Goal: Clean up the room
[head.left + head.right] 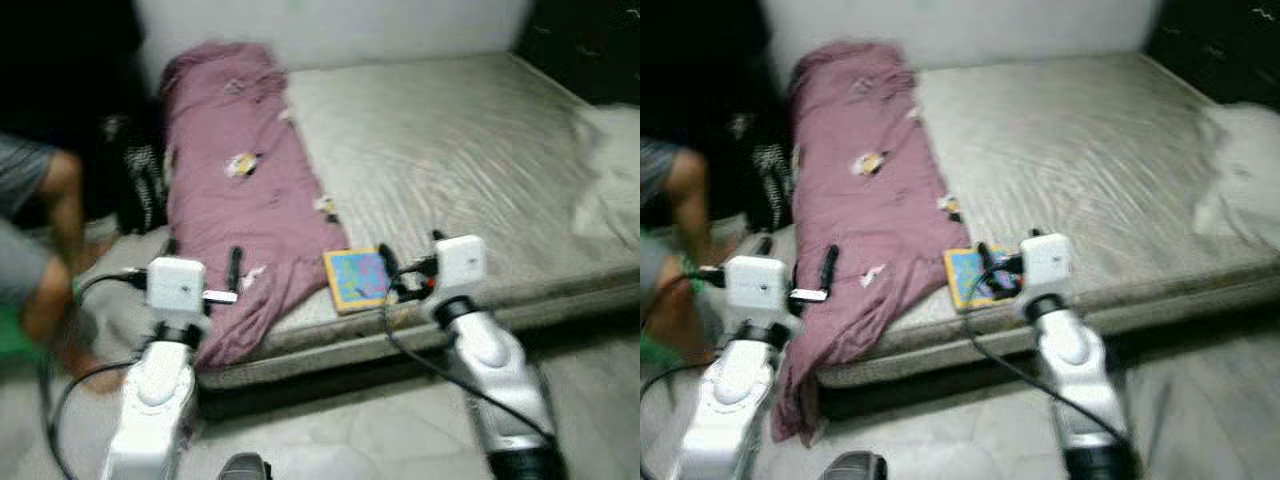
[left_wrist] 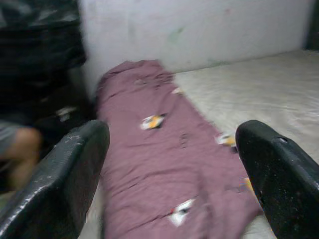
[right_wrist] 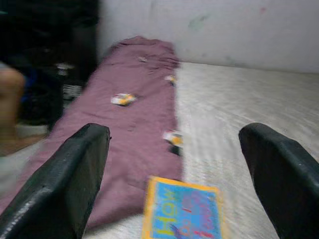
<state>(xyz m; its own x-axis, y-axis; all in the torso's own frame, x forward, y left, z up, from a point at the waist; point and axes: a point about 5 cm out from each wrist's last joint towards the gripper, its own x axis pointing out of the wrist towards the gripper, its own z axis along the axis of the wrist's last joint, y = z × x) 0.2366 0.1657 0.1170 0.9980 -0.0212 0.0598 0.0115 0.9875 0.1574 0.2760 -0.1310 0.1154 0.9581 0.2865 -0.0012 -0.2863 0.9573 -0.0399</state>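
Lying flat, blue yellow-bordered book (image 3: 182, 216) on mattress (image 1: 450, 150)

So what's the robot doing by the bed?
It's standing at the edge of the mattress with both arms held out. The right gripper is open and aimed at a colourful book lying near the edge. The left gripper is open too, over a mauve blanket that runs along the mattress's left side and hangs off the front edge. Neither is holding anything yet. A person's leg is at the far left.
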